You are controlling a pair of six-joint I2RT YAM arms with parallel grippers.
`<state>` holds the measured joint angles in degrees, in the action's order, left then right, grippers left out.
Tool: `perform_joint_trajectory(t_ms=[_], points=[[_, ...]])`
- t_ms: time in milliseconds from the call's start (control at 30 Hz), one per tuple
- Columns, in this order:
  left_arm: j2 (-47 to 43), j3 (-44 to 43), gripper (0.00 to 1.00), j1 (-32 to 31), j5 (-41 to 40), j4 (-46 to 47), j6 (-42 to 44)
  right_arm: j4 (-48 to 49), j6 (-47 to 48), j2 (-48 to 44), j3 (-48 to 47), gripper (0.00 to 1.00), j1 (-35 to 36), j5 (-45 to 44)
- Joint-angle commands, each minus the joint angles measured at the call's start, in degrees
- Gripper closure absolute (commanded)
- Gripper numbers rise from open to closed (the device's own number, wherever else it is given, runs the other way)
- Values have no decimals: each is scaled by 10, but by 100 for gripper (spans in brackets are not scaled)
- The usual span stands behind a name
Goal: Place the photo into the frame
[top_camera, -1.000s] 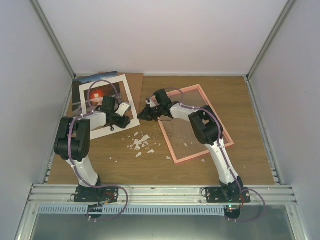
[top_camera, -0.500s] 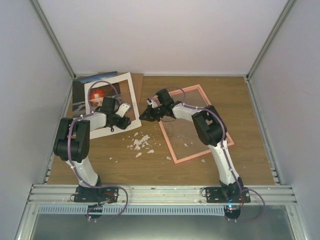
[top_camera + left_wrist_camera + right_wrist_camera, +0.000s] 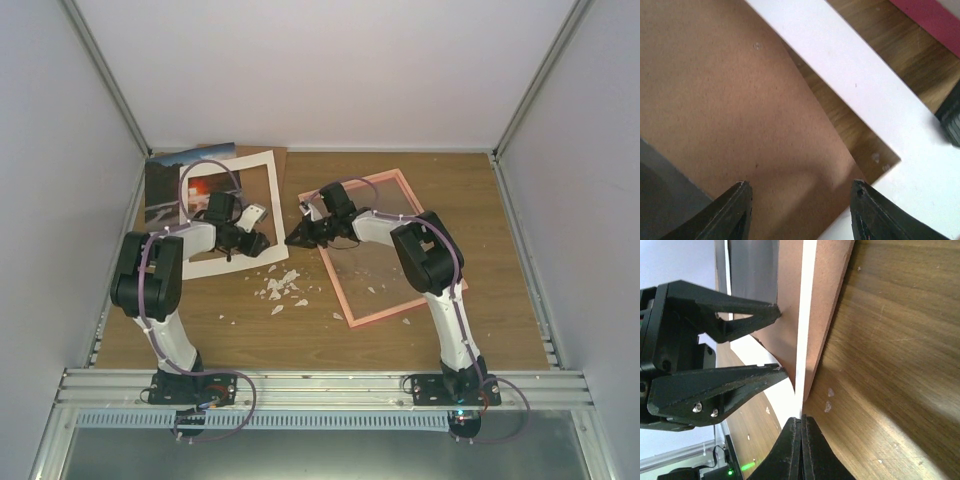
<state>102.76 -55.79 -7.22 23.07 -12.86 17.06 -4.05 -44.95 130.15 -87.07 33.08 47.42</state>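
Note:
The photo (image 3: 162,188) lies at the back left, its red sun showing through the white mat (image 3: 262,190) on top of it. The brown backing board (image 3: 272,158) pokes out behind the mat and fills the left wrist view (image 3: 730,100). The pink frame (image 3: 443,262) lies flat at centre right. My left gripper (image 3: 256,240) is open and empty over the mat's lower right part, jaws wide apart (image 3: 800,200). My right gripper (image 3: 293,240) is shut on the mat's corner (image 3: 801,385), between mat and frame. The mat's edge meets its tips (image 3: 801,422).
White crumbs (image 3: 280,285) are scattered on the wooden table in front of the mat, and a few lie on the frame's pane (image 3: 372,289). Grey walls close in the left, back and right. A metal rail (image 3: 320,385) runs along the near edge.
My right gripper has moved a little to the right and the mat's right side has come with it, tilting. My left gripper has shifted slightly right.

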Motion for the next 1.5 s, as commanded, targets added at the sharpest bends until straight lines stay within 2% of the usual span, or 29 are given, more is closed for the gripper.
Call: perform_joint_trajectory(t_ms=[0,333,633,833,967,1133,1300,1467], points=[[27,-24,45,-11,21,7,-13,39,-13,-18,9,99,-2,29],[48,-39,45,-20,32,10,-19,65,-25,-15,15,99,0,49],[52,-44,45,-21,60,11,-22,71,-55,16,3,82,0,63],[50,-42,45,-23,62,11,-20,75,-68,29,-12,80,2,61],[41,-36,45,-30,59,13,-13,61,-74,46,-40,82,2,53],[17,-39,44,-27,48,-5,-3,22,-58,20,-56,99,1,45],[-59,-28,32,-20,26,-25,26,-48,13,-45,-35,100,-14,47],[-136,-5,10,-9,7,-41,46,-109,95,-111,28,99,-45,80]])
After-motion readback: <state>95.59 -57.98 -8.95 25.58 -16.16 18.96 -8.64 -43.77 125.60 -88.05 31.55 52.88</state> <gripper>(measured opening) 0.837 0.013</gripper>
